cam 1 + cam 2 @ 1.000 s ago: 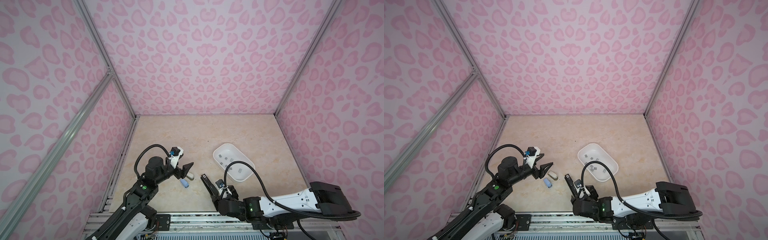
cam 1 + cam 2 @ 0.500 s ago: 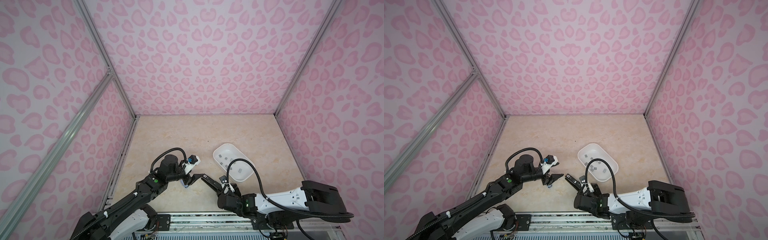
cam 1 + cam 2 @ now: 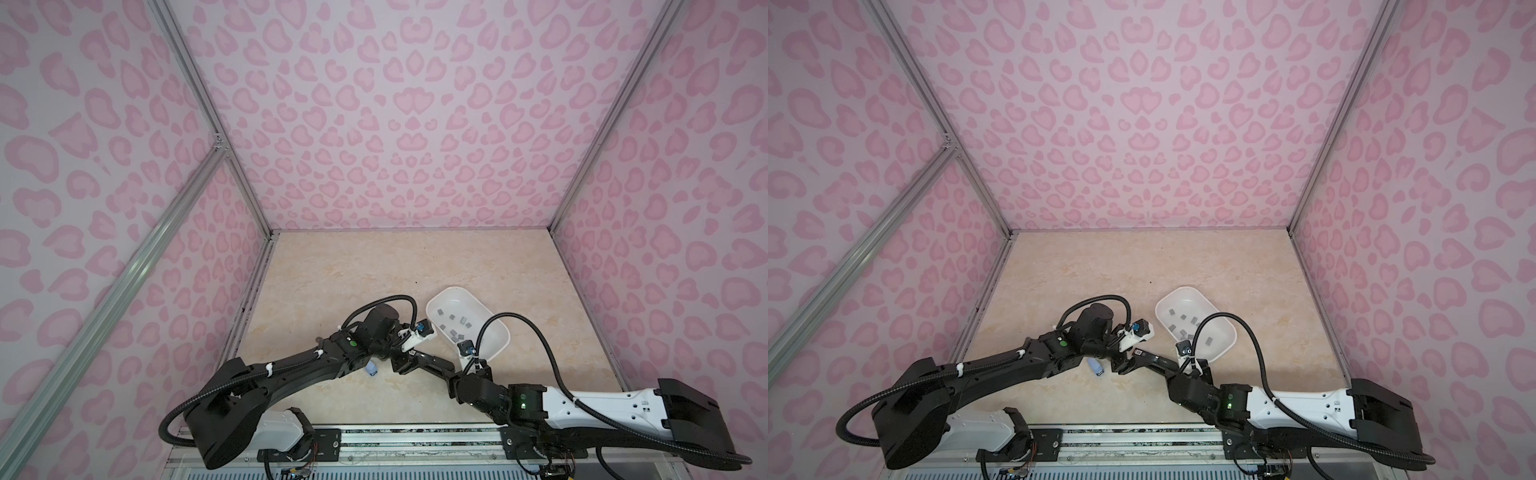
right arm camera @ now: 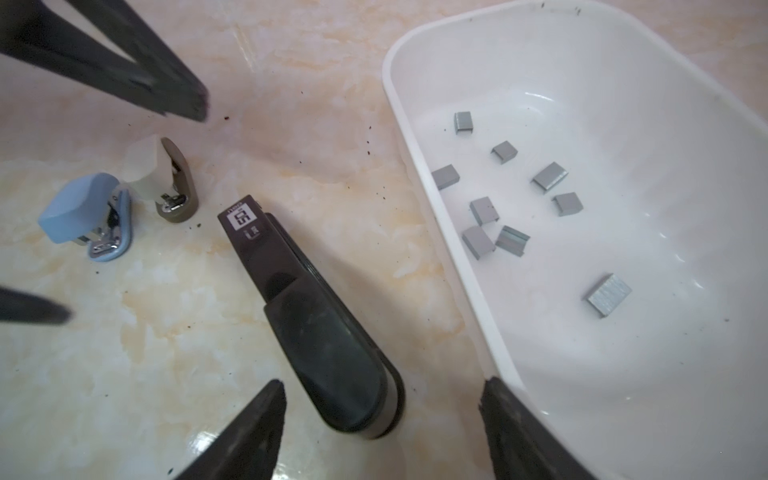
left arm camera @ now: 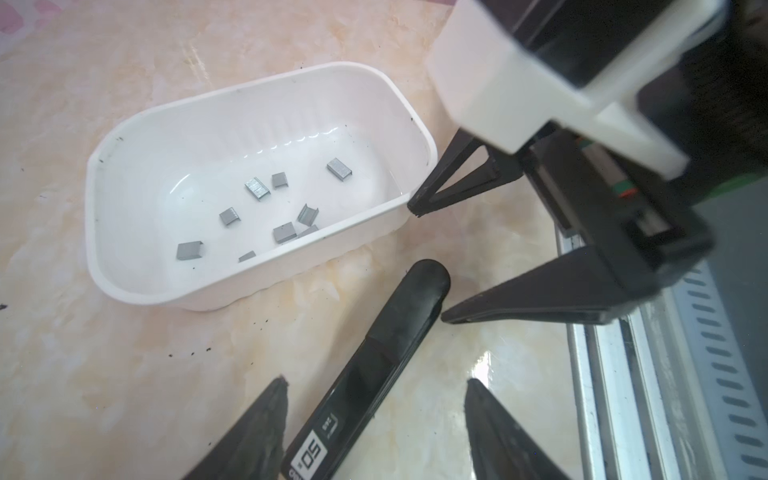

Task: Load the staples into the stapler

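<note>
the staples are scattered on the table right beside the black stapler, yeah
No: the staples lie inside the white tub, not on the table. The tub does sit right beside the black stapler, as the right wrist view shows.

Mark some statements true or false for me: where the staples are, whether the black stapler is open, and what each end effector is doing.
The staples lie in the white tub. True.
The black stapler is swung open for loading. False: it lies shut on the table.
The left end effector is shut on a staple block. False: it is open and empty, near the stapler's labelled end.
The right end effector is open, holding nothing. True.
A blue mini stapler and a beige mini stapler sit beside the black one. True.
</note>
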`<state>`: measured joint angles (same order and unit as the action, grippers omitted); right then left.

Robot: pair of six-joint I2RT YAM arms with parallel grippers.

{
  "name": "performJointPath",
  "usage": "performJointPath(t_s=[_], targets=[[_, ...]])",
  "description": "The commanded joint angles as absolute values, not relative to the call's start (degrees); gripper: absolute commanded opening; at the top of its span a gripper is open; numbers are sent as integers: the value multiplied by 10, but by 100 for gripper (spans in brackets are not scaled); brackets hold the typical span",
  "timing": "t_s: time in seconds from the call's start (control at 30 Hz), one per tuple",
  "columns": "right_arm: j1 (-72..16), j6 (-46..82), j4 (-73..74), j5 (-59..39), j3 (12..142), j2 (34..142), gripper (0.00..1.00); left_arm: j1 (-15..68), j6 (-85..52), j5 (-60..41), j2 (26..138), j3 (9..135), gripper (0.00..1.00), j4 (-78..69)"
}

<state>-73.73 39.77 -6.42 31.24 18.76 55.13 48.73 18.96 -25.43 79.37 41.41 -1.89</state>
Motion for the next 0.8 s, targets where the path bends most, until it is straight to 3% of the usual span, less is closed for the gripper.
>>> performJointPath(t_s=[0.0, 0.17, 0.3, 0.5, 0.77], targets=[[-737, 384, -107, 312, 190, 504, 76, 499, 228, -237, 842, 456, 68, 15], [-725, 390, -156, 333, 175, 394, 77, 502, 255, -240, 911, 502, 65, 48], [-668, 396, -202, 294, 172, 323, 77, 505, 268, -244, 932, 509, 65, 52], [-567, 389, -206, 203, 154, 277, 74, 518, 285, -260, 957, 528, 66, 72], [-552, 388, -207, 186, 147, 259, 74, 525, 296, -288, 985, 543, 67, 75]])
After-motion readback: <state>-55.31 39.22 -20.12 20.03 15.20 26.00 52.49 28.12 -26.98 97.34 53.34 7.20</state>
